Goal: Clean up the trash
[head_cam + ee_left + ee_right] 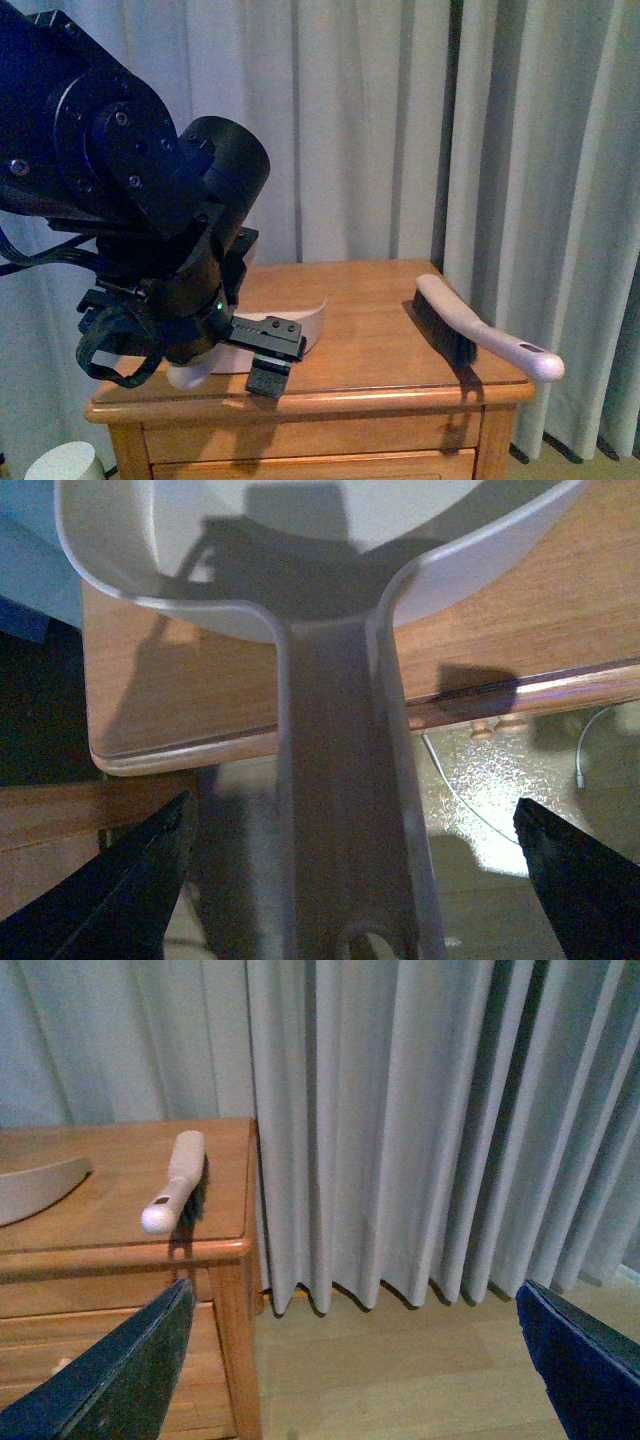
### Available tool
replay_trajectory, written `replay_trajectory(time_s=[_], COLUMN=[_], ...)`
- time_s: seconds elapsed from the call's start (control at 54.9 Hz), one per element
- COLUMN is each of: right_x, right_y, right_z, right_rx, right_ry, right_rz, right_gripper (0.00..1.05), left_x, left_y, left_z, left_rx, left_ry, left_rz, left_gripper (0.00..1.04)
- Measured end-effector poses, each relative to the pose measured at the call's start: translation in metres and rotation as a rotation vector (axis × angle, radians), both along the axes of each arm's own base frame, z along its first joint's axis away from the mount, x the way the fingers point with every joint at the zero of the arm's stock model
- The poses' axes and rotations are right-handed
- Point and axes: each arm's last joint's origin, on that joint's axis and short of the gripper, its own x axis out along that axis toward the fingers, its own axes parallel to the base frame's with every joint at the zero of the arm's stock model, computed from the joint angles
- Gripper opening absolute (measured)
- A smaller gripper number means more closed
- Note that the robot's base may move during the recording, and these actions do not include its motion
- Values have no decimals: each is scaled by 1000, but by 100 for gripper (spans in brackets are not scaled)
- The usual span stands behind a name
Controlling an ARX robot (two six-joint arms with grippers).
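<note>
1. Dustpan (308,322), smooth beige plastic with a curved rim, lies on the wooden tabletop (370,345) near its front edge. The part of its scoop seen in the left wrist view is bare and in shadow.
2. Dustpan handle (340,780), a long trough-shaped channel with a hole at its end, juts past the tabletop edge. It runs between the fingers of the left claw (352,818), which stand wide apart, neither touching it.
3. Drawer (310,438) under the tabletop is closed, so its contents are hidden.
4. Trash shows in no view, so its place cannot be told.
5. Brush (480,338) lies along the tabletop's right edge, well apart from the dustpan. It has black bristles and a glossy white handle with a rounded end at the front right corner.
6. Right claw (352,1298) is off to the right of the table, over the wood floor (420,1370), with its fingers wide apart and holding nothing.
7. Curtain (400,130), pale grey cloth in soft vertical folds, hangs behind.
</note>
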Motion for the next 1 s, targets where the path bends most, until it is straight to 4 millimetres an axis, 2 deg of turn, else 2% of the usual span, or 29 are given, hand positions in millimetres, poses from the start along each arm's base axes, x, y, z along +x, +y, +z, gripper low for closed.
replay_trajectory(time_s=[0.2, 0.474, 0.619, 0.856, 1.002], right_x=[0, 0, 0, 0, 0], right_y=[0, 0, 0, 0, 0], right_z=[0, 0, 0, 0, 0], right_rx=[0, 0, 0, 0, 0], right_ry=[0, 0, 0, 0, 0], right_rz=[0, 0, 0, 0, 0], right_gripper=[97, 97, 97, 97, 97], left_x=[0, 0, 0, 3, 3], left_y=[0, 0, 0, -1, -2], left_z=[-1, -2, -2, 1, 15], left_rx=[-1, 4, 9, -3, -37], left_ry=[0, -8, -10, -61, -169], left_rz=[3, 9, 13, 20, 15], left_gripper=[94, 49, 29, 28, 28])
